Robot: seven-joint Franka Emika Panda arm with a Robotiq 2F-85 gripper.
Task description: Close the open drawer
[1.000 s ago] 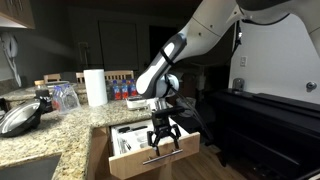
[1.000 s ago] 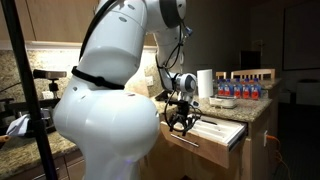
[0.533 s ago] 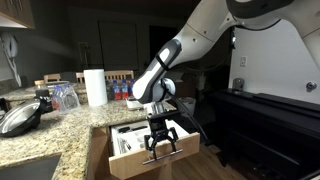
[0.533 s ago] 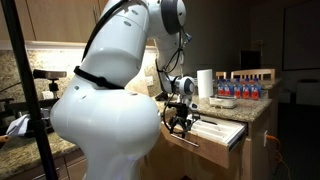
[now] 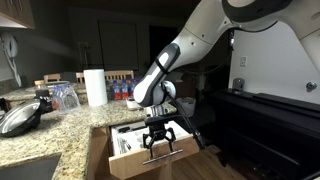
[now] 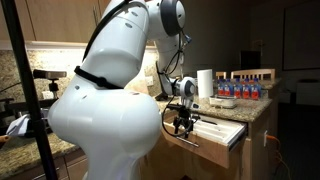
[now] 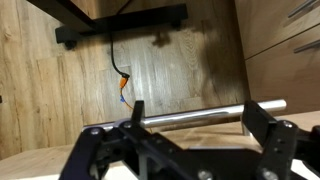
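**Item 1: the drawer** [image 5: 138,162]. Wide, shallow, light-brown wood. It is standing pulled well out from under the granite surface [image 5: 50,130], showing in both exterior views [image 6: 215,133]. A white organiser tray [image 5: 125,140] is lying inside it.

**Item 2: the bar handle** [image 7: 190,118]. Long, silver, horizontal. It is running across the drawer front and is crossing the wrist view above the wooden floor [image 7: 170,70].

**Item 3: the gripper** [image 5: 160,150]. It is pointing downward over the drawer's outer edge, right at the handle. In the wrist view the gripper [image 7: 197,112] is straddling a stretch of the bar. The fingers [image 7: 262,125] are spread wide and holding nothing. Whether either one is touching the bar cannot be told.

**Item 4: bystanders.** A paper towel roll [image 5: 95,87] is standing on the surface, well apart from the work.

**Step in hand (judged).** The arm is positioning itself at the drawer front. The push itself is not yet done, since the drawer is fully open.

**Next move (judged).**
- It is calling for a straight, level shove against the handle or front panel, directed back toward the cabinet along the slide.
- Closing the fingers is looking unnecessary, because pressure from one finger or the palm should be enough.
- Pushing near the middle of the bar should keep the drawer from skewing on its runners.
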